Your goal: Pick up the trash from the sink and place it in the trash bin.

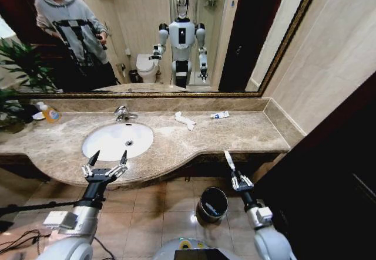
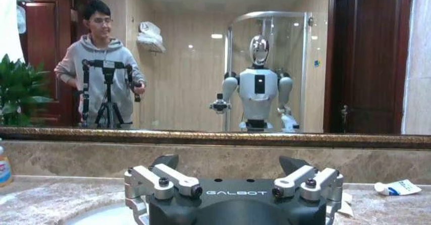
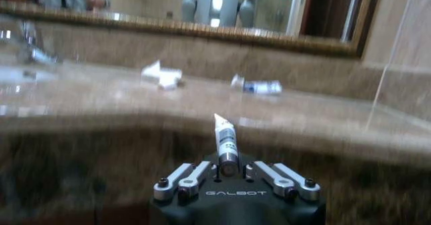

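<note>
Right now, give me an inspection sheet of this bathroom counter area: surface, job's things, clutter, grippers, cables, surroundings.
Surface: marble counter with a white sink and chrome faucet.
Job's things: crumpled tissue and a small white tube lie on the counter right of the sink; dark bin stands on the floor below the counter edge.
Clutter: bottle of amber liquid at the counter's left end.
Grippers: left gripper open at the sink's front edge; right gripper shut on a white tube, beside the bin and above it.
Cables: black cables on the floor, left.
Surroundings: wall mirror, potted plant, tiled floor.
</note>
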Robot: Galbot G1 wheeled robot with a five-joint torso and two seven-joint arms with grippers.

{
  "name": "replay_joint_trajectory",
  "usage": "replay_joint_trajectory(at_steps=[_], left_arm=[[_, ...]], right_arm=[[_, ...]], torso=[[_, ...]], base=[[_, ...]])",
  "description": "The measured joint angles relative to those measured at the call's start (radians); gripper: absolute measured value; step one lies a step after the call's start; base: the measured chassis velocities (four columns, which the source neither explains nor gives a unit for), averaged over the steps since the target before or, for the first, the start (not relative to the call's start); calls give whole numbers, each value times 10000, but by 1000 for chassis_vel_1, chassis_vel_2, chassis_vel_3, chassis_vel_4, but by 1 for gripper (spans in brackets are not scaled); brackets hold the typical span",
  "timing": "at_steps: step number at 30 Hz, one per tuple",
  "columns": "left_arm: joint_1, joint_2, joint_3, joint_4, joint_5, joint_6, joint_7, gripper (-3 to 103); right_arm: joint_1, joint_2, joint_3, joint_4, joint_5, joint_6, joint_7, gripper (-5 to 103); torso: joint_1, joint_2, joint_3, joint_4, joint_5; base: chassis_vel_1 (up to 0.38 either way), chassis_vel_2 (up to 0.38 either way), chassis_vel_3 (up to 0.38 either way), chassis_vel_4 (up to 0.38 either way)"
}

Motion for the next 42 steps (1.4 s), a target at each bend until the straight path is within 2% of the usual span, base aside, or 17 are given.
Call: replay_joint_trajectory(at_steps=[21, 28, 42], left_arm=[[0, 0, 0, 0, 0, 0, 0, 100], [0, 0, 0, 0, 0, 0, 0, 100], [0, 0, 0, 0, 0, 0, 0, 100]], right_arm=[[1773, -189, -574, -4972, -962, 228, -157, 17], [2668, -15, -731, -7223, -1627, 317, -351, 17], [4654, 228, -908, -10422, -1950, 495, -460, 17]], torso=[[2, -1, 1, 0, 0], [1, -1, 1, 0, 0], [1, -2, 1, 0, 1]], base=[[0, 0, 0, 0], [0, 0, 0, 0], [0, 0, 0, 0]])
